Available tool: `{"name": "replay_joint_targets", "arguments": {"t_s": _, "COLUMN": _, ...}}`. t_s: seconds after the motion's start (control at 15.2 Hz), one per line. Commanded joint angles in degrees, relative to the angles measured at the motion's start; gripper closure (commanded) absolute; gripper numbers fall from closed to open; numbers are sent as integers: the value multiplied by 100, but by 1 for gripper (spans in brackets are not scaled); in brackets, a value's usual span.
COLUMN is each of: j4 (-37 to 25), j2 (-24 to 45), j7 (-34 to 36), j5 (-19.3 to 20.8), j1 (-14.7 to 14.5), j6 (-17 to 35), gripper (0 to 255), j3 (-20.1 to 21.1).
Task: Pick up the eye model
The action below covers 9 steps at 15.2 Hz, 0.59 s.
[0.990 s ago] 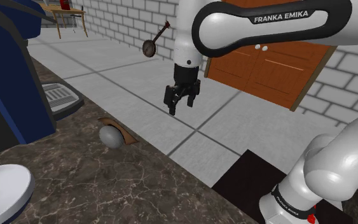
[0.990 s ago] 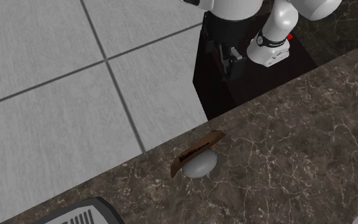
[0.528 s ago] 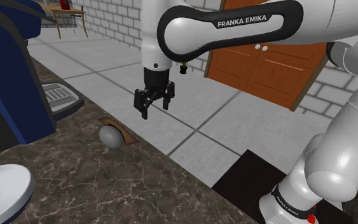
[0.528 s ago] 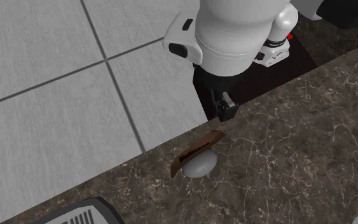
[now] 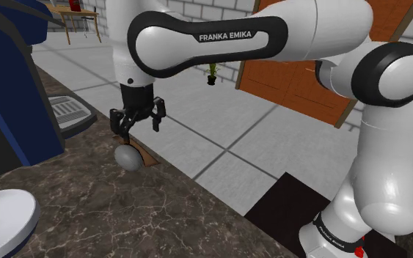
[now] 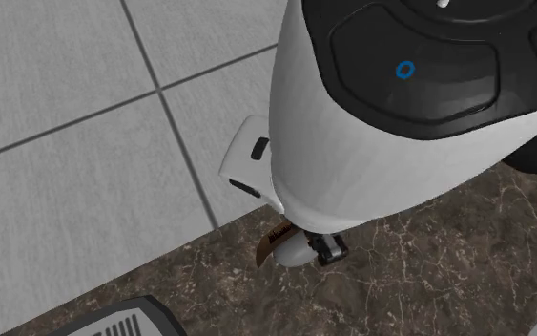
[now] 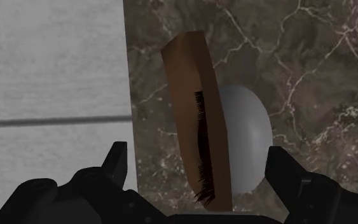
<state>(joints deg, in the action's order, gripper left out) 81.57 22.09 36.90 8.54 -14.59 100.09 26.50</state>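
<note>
The eye model (image 5: 130, 156) is a pale grey ball with a brown lid-like flap, lying at the edge of the dark marble counter (image 5: 124, 212). In the second exterior view the eye model (image 6: 295, 250) peeks out under the arm. My gripper (image 5: 139, 126) hovers just above it, open, fingers spread. In the wrist view the eye model (image 7: 244, 137) with its brown flap (image 7: 193, 108) and dark lashes lies between and beyond the two fingertips (image 7: 115, 159), which do not touch it.
A blue machine (image 5: 6, 88) and a grey grated tray (image 5: 69, 110) stand at the shoulder view's left. A white bowl (image 5: 3, 220) sits at the lower left. The counter drops off to a tiled floor (image 5: 197, 132) right beside the eye model.
The arm has swung toward the shoulder view's left and down, bringing the gripper from over the floor to just above the eye model. The fingers stayed open.
</note>
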Motion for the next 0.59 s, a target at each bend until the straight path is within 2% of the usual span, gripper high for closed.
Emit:
{"name": "replay_joint_targets", "arguments": {"t_s": 0.0, "j4": -730, "j2": 529, "j7": 143, "j5": 229, "j1": -270, "j6": -227, "gripper": 0, "j3": -15}}
{"name": "replay_joint_targets", "arguments": {"t_s": 0.13, "j4": -1375, "j2": 972, "j7": 216, "j5": 394, "j1": -514, "j6": -440, "gripper": 0, "j3": -56}}
{"name": "replay_joint_targets", "arguments": {"t_s": 0.53, "j4": -868, "j2": 949, "j7": 241, "j5": 394, "j1": -444, "j6": 37, "gripper": 0, "j3": -72}}
